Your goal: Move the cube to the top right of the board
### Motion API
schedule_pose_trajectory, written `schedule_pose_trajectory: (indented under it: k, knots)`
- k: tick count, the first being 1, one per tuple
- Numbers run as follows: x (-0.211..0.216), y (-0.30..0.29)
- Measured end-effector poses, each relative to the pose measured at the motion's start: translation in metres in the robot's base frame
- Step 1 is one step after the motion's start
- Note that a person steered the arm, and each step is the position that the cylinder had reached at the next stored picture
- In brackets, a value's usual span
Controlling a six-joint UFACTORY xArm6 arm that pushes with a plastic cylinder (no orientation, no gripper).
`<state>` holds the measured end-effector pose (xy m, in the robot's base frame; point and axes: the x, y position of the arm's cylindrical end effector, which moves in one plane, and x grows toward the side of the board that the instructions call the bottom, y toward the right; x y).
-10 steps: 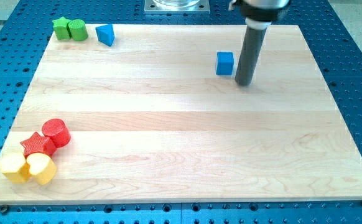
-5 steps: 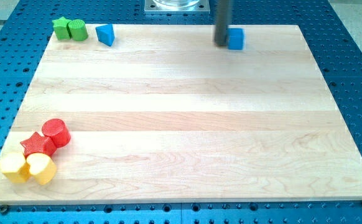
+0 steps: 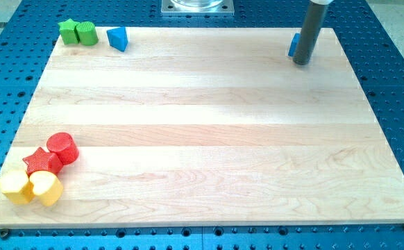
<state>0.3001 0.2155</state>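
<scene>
Mostly hidden, the small blue cube shows only as a sliver at the far right of the pale wooden board, close to the board's far edge and a little short of its right corner. My dark straight rod stands in front of it, covering most of its body, and my tip meets the wood just nearer than the cube and slightly to its right; whether rod and cube touch cannot be told. I carry no jaws or clamp, so nothing is held.

Well apart, along the far edge at the left, a blue wedge-like block sits alone, with a green cylinder and a green star-like block touching each other just beyond it at the far left corner.

At the near left corner four blocks cluster together: a red cylinder, a red star against it, and two yellow blocks whose shapes are hard to make out.

Under the board lies a blue perforated table, and a grey metal base plate shows at the far edge. No writing or labels can be read anywhere.
</scene>
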Motion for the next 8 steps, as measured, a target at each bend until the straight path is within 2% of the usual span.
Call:
schedule_pose_trajectory:
  k: [1,2,3,4,5,7,8]
  knots:
    - [-0.006,0.017]
    - [-0.039,0.012]
    - [-0.009,-0.007]
    - [-0.014,-0.053]
    - [-0.050,-0.083]
    - [-0.090,-0.072]
    - [-0.077,-0.066]
